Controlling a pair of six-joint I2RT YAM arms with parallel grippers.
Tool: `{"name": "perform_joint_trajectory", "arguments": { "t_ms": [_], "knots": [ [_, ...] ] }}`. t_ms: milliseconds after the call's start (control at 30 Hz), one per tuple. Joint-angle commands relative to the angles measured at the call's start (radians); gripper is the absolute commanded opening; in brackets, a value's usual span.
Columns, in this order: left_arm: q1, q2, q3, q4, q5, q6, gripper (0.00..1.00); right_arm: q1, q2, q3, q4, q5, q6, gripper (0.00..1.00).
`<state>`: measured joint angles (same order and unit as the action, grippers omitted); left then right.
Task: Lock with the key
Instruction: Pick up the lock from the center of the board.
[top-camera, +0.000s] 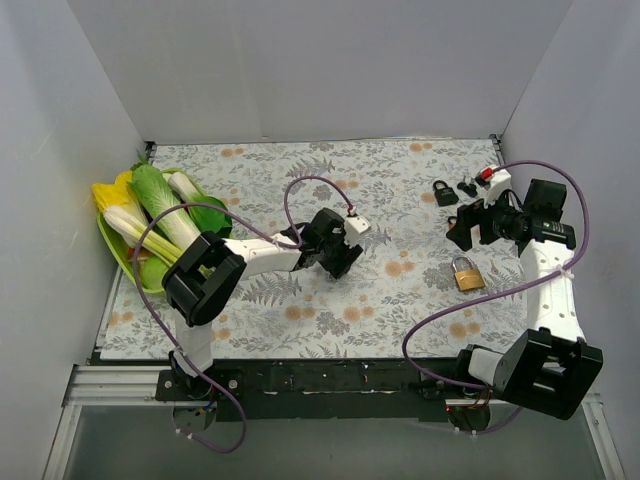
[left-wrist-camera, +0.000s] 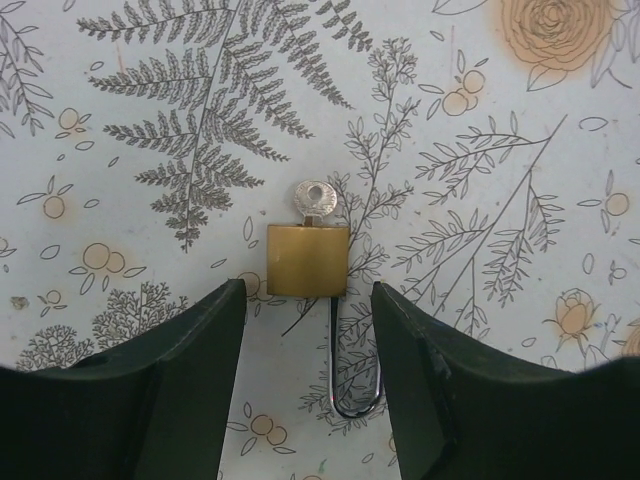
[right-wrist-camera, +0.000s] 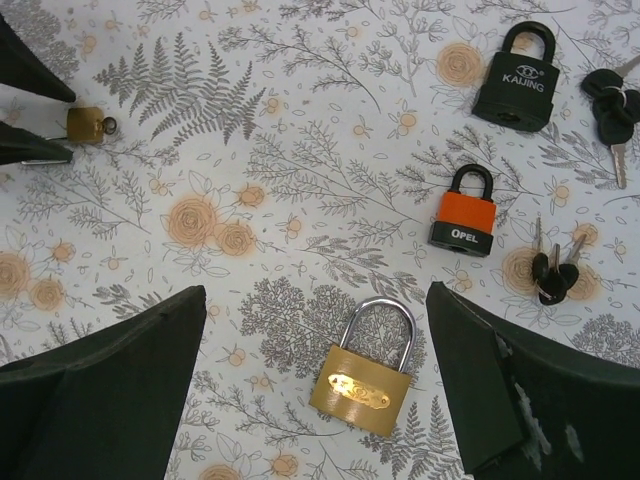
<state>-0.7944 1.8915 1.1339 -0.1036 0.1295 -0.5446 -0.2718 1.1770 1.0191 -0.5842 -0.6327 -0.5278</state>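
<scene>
Brass and steel are the business here. The small brass padlock (left-wrist-camera: 307, 260) lies flat on the bench (left-wrist-camera: 520, 120), directly below the left hand (left-wrist-camera: 308, 290). A silvery key (left-wrist-camera: 314, 197) is seated in the end of it farthest from that hand. The left hand is about half open and holds nothing, and its dark fingers (left-wrist-camera: 190, 370) flank the shackle (left-wrist-camera: 356, 405). The shackle reaches out long toward the wrist, with one leg hidden behind a finger, so I judge it drawn out and the lock not yet fastened.

The step in hand looks like the approach for a grip. The next move calls for closing squarely on the block or the shackle, pressing the shackle home and then turning the key. The body is a small squared block with flat, smooth faces, and it may skate on the fern-and-flower printed covering unless it is pinned. The shackle is thin round wire. The key's bow is a flat disc with a hole, which offers little to pinch.

The right hand (right-wrist-camera: 315, 292) is well apart from this lock, gaping and also empty. It hovers over a larger brass padlock (right-wrist-camera: 362, 385) with rounded corners and a bright closed shackle. Beyond that lie an orange padlock (right-wrist-camera: 464, 213), a black padlock (right-wrist-camera: 516, 75) and black-headed keys (right-wrist-camera: 550, 270).
</scene>
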Motion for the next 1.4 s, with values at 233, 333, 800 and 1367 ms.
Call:
{"name": "perform_joint_trajectory", "arguments": {
  "t_ms": [233, 333, 800, 1367],
  "knots": [
    [-0.002, 0.011, -0.042, 0.050, -0.018, 0.037, 0.42, 0.003, -0.036, 0.021, -0.072, -0.137, -0.165, 0.98],
    [-0.002, 0.020, -0.046, 0.050, -0.024, 0.034, 0.43, 0.005, -0.017, 0.035, -0.130, -0.140, -0.204, 0.98],
    [-0.002, 0.005, 0.021, -0.037, 0.087, 0.014, 0.05, 0.039, 0.013, 0.059, -0.180, -0.145, -0.294, 0.98],
    [0.023, -0.267, 0.121, -0.309, 0.850, -0.118, 0.00, 0.541, -0.227, -0.096, -0.091, -0.203, -0.601, 0.92]
  ]
}}
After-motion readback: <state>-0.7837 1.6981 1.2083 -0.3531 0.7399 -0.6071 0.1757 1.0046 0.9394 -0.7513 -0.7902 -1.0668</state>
